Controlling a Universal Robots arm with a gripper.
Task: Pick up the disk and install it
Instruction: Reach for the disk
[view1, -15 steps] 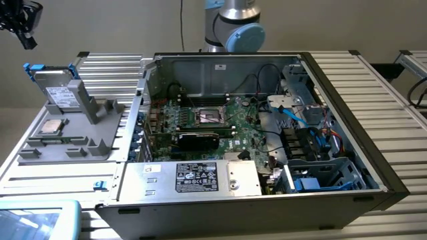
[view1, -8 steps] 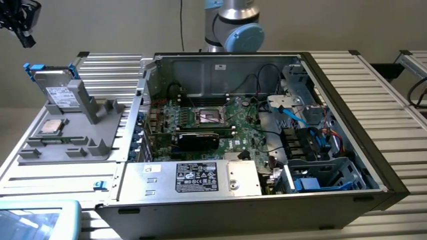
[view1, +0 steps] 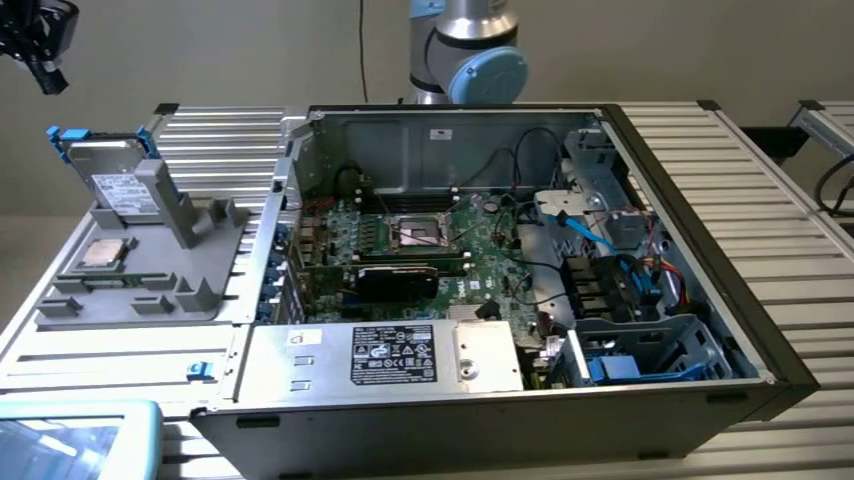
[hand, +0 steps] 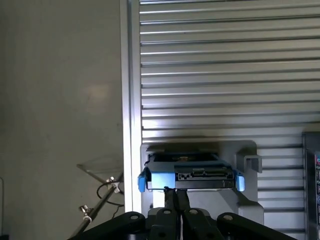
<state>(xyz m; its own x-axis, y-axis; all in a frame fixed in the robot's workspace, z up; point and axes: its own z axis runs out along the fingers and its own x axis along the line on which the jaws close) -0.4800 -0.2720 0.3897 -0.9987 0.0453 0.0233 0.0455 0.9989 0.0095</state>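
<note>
The disk (view1: 115, 176) stands on edge, leaning in a grey holder (view1: 147, 290) on the slatted table at the exterior view's left. It is silver-grey with a white label and blue rails. In the wrist view the disk (hand: 190, 176) is seen edge-on, its connector side up and blue tabs at both ends. My gripper (view1: 48, 80) hangs high above the holder at the upper left of the exterior view, well clear of the disk. Its two fingertips (hand: 175, 197) are pressed together with nothing between them, in line with the disk's edge.
An open computer case (view1: 527, 260) lies in the middle, with the motherboard, cables and a grey drive cage (view1: 654, 345) at its near right. A silver box with a black label (view1: 400, 355) sits at the case's front. A square processor chip (view1: 103, 253) rests on the holder.
</note>
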